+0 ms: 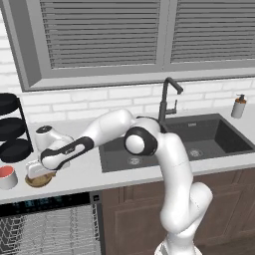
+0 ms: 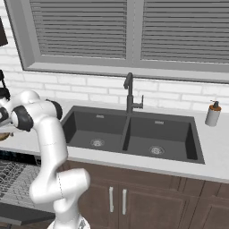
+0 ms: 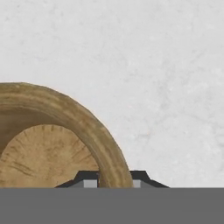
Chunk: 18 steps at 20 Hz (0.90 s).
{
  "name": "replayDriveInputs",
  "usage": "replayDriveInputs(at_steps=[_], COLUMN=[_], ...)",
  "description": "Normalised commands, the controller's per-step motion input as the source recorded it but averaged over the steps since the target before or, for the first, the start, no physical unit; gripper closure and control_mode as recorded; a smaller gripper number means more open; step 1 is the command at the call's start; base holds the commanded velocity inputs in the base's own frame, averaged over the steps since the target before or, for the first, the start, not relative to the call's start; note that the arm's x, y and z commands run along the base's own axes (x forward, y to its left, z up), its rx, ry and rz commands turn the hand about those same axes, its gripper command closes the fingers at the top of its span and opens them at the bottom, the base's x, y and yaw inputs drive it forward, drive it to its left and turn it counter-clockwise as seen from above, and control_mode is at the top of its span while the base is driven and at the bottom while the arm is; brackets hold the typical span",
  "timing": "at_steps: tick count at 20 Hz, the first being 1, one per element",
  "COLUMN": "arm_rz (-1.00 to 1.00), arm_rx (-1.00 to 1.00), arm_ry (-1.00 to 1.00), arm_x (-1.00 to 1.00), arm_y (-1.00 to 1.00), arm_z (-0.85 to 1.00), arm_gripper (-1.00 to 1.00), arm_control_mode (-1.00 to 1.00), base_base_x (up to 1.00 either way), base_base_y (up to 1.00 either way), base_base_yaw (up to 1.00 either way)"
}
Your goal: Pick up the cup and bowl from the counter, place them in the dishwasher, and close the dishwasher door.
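The brown wooden bowl [image 1: 39, 180] sits on the light counter [image 1: 84, 174] at the left, above the dishwasher [image 1: 50, 201]. My gripper [image 1: 37, 172] reaches down onto it. In the hand view the bowl's tan rim [image 3: 87, 127] runs between my two fingertips, and the gripper [image 3: 114, 181] is shut on that rim. The white cup [image 1: 7, 176] with its coral inside stands just left of the bowl, untouched. The dishwasher is open, its silver wire rack [image 1: 50, 229] showing, and the dark door [image 2: 22, 214] hangs down below it.
A dark double sink [image 1: 199, 139] with a black faucet [image 1: 167, 99] lies right of the arm. A soap dispenser [image 1: 239, 106] stands at the far right. Black plates in a rack [image 1: 12, 129] stand behind the cup. Wooden cabinets [image 1: 134, 214] run under the counter.
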Motion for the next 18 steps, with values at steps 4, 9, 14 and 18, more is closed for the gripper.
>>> replayDriveInputs(at_steps=[4, 9, 14, 18], arm_rz=[-0.01, -0.01, -0.01, 0.00], arm_rx=[0.00, 0.00, 0.02, 0.03], arm_ry=[0.00, 0.00, 0.00, 0.00], arm_x=[-0.59, -0.93, -0.96, -0.95], arm_y=[-0.32, -0.40, -0.47, -0.42], arm_z=[0.00, 0.00, 0.04, 0.18], arm_gripper=[1.00, 1.00, 1.00, 1.00], arm_control_mode=[-1.00, -1.00, -1.00, -1.00], base_base_x=[0.00, 0.00, 0.00, 0.00], base_base_y=[0.00, 0.00, 0.00, 0.00], base_base_yaw=[0.00, 0.00, 0.00, 0.00])
